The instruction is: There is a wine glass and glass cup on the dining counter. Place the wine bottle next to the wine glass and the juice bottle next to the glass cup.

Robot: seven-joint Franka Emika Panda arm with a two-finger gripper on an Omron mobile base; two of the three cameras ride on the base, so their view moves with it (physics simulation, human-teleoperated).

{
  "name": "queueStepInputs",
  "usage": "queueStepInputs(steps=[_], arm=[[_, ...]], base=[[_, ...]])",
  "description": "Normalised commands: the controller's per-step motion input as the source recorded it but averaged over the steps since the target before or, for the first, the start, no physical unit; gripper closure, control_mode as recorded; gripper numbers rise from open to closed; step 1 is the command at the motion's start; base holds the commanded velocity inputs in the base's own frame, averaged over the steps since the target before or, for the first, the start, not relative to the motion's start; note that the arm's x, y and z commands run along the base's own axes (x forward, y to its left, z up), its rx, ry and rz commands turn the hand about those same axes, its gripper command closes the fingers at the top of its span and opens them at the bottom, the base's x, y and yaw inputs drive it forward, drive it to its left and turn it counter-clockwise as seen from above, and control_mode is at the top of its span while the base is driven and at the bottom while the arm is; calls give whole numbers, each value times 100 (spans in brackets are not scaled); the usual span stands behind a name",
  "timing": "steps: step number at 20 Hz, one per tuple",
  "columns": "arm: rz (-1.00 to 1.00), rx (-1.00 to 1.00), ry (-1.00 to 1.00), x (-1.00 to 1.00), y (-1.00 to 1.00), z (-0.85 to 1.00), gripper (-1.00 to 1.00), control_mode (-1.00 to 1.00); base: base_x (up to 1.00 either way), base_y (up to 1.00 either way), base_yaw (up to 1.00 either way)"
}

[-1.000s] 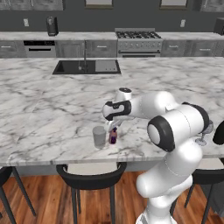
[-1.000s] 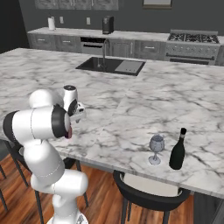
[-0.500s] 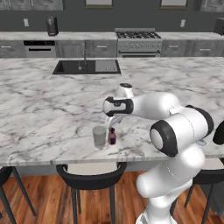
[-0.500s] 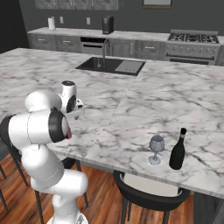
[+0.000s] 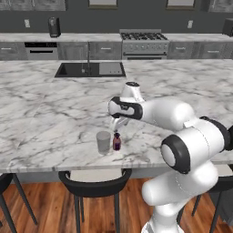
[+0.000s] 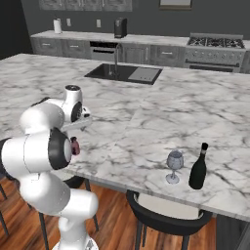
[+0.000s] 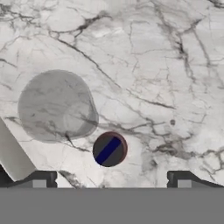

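I've lifted the gripper [image 5: 119, 123] up off the juice bottle [image 5: 117, 142], fingers spread and empty, so it hangs just above the bottle, which stands upright beside the glass cup [image 5: 103, 142] near the dining counter's [image 5: 45, 113] near edge.

My arm [image 5: 182, 136] has glossy white, rounded link shells joined by dark, nearly black joint rings and round end caps. A white cylindrical cap with a dark top [image 6: 72, 89] crowns the wrist. The white base column [image 6: 73, 215] bulges below. I see two small dark finger tips [image 7: 41, 178].
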Motion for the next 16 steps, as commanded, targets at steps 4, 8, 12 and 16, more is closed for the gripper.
queueStepInputs(steps=[4, 8, 12, 16], arm=[[-10, 0, 0, -39, -18, 2, -100, -100], [-13, 0, 0, -42, -22, 2, -100, -100], [-16, 0, 0, -38, -24, 13, -100, -100], [-17, 0, 0, -40, -28, 16, -100, -100]], base=[[0, 0, 0], [0, 0, 0], [0, 0, 0], [0, 0, 0]])
